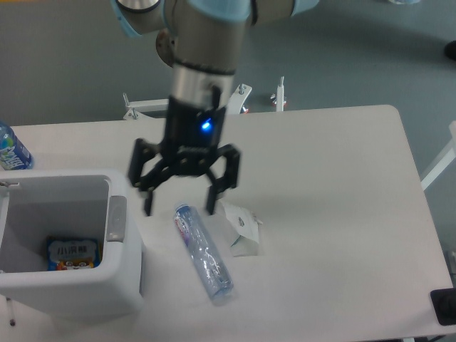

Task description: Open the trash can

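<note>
Far left of the gripper [179, 204], at the frame edge: a blue-labelled bottle [10, 147], cut off by the edge, standing on the white table [335, 214].

Left of and below the gripper: the trash can [68, 299], white, boxy, rounded corners, open at top w/ interior visible. No lid seen over the opening. A blue-and-orange packet [72, 253] lies on the bin floor. Grey tab [117, 218] sits on the bin's right rim, i.e. the edge nearest the gripper; gripper is close beside it but apart, not touching.

Centre: gripper, black, two fingers, hanging from the UR5e arm [206, 53]; blue LED lit on the wrist. Jaws spread wide, nothing between them, nothing held. It hovers above the tabletop.

Just below the gripper, towards its right finger: clear plastic bottle [204, 253] lying on its side, diagonal, cap end up near the fingertip; contact cannot be told.

Right of and below the gripper: small white carton [242, 231], close to the bottle's side but not touching.

Behind the gripper, past the table's far edge: white metal brackets [279, 94].

Far lower right: a dark object [445, 306], cut off by the frame.
</note>
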Controlling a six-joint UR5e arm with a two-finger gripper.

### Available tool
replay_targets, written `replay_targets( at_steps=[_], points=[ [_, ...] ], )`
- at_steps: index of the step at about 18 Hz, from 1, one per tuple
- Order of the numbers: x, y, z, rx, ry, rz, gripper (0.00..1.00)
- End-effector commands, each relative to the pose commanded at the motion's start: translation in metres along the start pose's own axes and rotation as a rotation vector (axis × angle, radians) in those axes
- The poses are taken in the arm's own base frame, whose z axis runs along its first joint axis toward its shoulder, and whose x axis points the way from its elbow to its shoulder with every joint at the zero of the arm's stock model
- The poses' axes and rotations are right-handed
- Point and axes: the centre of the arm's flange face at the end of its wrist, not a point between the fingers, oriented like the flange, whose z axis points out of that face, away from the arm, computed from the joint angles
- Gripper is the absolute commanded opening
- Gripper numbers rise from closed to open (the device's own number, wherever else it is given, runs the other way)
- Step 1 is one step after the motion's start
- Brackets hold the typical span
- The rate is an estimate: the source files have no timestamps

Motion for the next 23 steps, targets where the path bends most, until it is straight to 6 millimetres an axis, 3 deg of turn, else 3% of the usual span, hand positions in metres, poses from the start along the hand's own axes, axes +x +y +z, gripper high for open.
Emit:
replay_targets(
  at_steps=[4, 10, 17, 23],
  points=[
    [-0.057, -0.005, -0.032, 0.031, -0.178, 0.039, 1.0],
    [-0.139, -0.007, -0.056, -0.004, -0.306, 0.073, 1.0],
    [-0.246, 0.011, -0.085, -0.163, -0.38, 0.189, 1.0],
    [-0.303, 0.043, -0.095, -0.309, -0.365, 0.529, 1.0]
  ],
)
